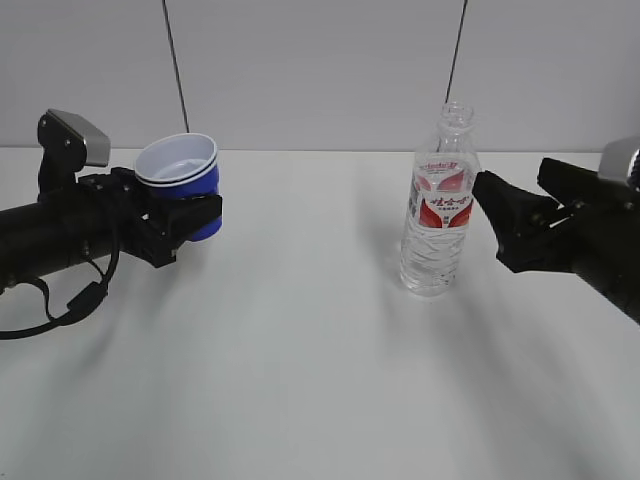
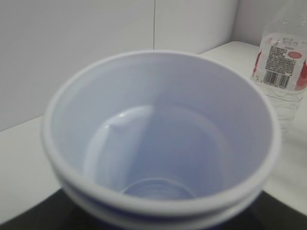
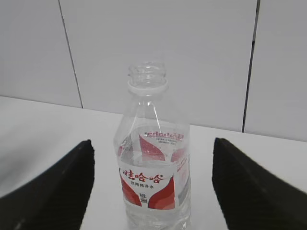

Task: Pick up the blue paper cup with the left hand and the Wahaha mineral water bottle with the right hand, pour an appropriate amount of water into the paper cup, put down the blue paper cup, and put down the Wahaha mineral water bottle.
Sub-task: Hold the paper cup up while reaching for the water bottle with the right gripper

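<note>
Our left hand (image 1: pixel 185 222) jaws grip the royal-blue tapered paper cup (image 1: pixel 180 176). Our right hand (image 1: pixel 492 208) jaws gape; the clear ribbed Wahaha mineral water bottle (image 3: pixel 154 179) stands ahead between them, so we should advance straight and close on the label.

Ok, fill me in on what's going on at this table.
The left end effector holds the blue paper cup tilted and lifted off the white table; the cup looks empty. The right end effector is open, just beside the uncapped Wahaha mineral water bottle, which stands upright on the table, not yet gripped. No pouring has begun.
</note>
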